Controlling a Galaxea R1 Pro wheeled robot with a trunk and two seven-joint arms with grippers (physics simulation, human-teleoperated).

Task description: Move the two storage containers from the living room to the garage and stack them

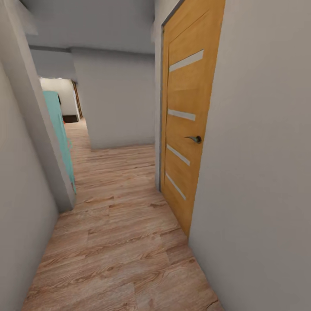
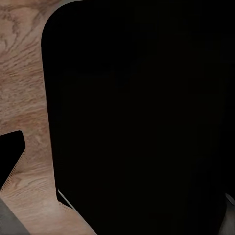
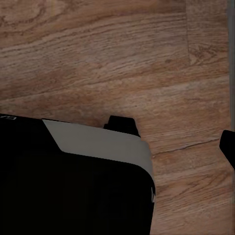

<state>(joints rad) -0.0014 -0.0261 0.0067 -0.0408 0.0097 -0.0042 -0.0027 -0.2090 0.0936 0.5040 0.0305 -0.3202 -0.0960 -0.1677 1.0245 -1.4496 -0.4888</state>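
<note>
Hallway travel is the step in hand: the head view looks down a narrow corridor of light wood plank floor (image 1: 116, 242), with plain white walls (image 1: 259, 172) close on both sides and an orange-wood door (image 1: 190, 125) with four frosted strips and a grey lever handle (image 1: 195, 139) shut on the right. A teal panel (image 1: 58, 129) stands at an opening on the left, and the corridor bends away toward a brighter room far ahead. Done well, the drive likely means holding the middle of the passage and keeping both arms tucked in, since the walls leave little room to swing wide. Neither storage container appears in these views, so their place and look cannot be reported from here. The right wrist view looks down at wood planks, with two dark fingertips of the right gripper (image 3: 176, 134) standing well apart and nothing between them. The left wrist view is mostly taken up by a dark rounded body (image 2: 142, 117) over the same flooring; whether the left gripper is parted or closed cannot be told.
</note>
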